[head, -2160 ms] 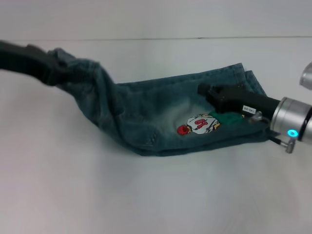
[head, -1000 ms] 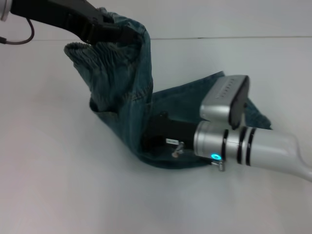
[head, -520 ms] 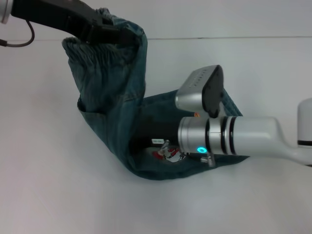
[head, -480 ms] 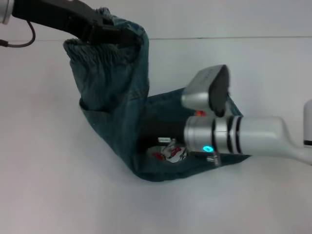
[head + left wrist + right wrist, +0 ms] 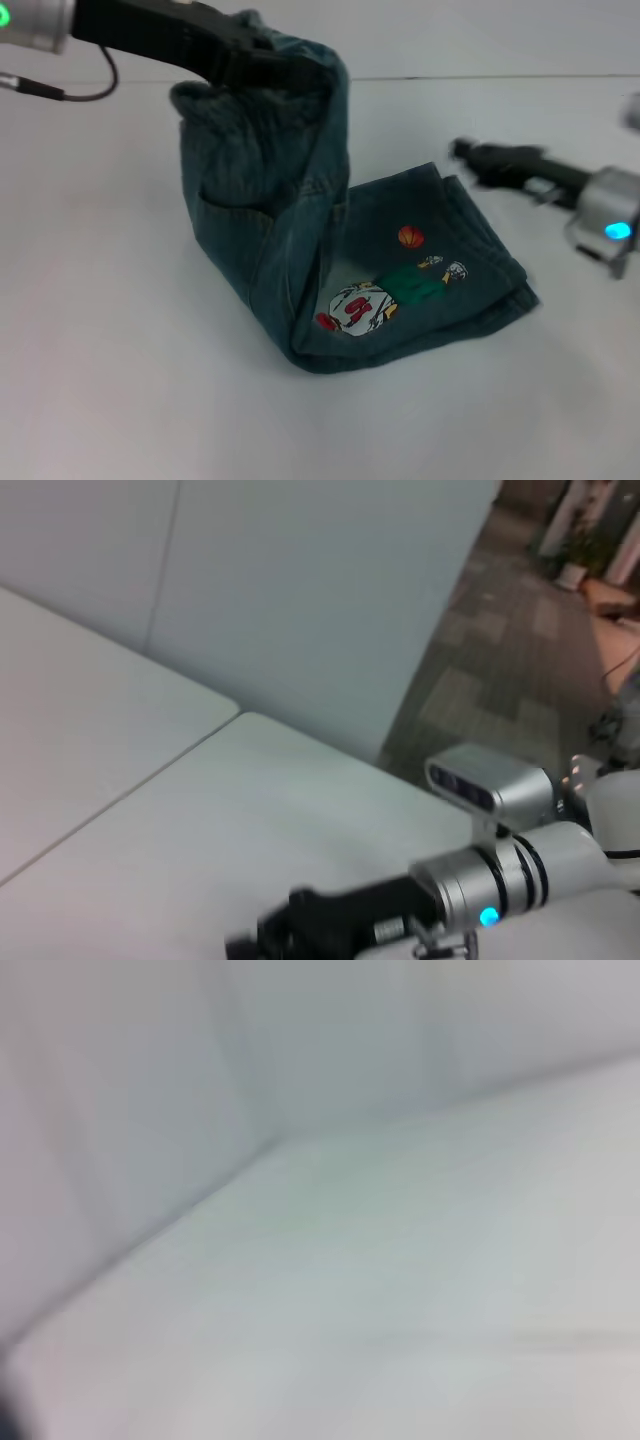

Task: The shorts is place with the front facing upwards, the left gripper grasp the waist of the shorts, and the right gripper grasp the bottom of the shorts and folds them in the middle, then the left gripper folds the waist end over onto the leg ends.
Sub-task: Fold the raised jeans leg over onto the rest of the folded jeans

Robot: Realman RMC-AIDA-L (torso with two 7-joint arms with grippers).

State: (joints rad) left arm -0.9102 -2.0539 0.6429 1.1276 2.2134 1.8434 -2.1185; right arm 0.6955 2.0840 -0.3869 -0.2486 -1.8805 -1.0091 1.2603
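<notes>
The denim shorts (image 5: 300,250) are folded lengthwise, with a cartoon print (image 5: 360,305) facing up. Their leg ends (image 5: 490,275) lie flat on the white table (image 5: 120,390). My left gripper (image 5: 275,68) is shut on the elastic waist (image 5: 225,110) and holds it high above the table, so the upper half hangs as a standing fold. My right gripper (image 5: 462,152) hovers to the right of the shorts, off the cloth and holding nothing. The left wrist view also shows the right gripper (image 5: 262,942) low over the table.
The table's far edge (image 5: 500,77) runs behind the shorts. In the left wrist view a seam in the table (image 5: 120,790) shows, with a grey wall (image 5: 300,600) and floor beyond. The right wrist view shows only blurred pale surfaces.
My right gripper has pulled off the shorts and moved away to the right. The left gripper has carried the waist a little to the right and higher up.
</notes>
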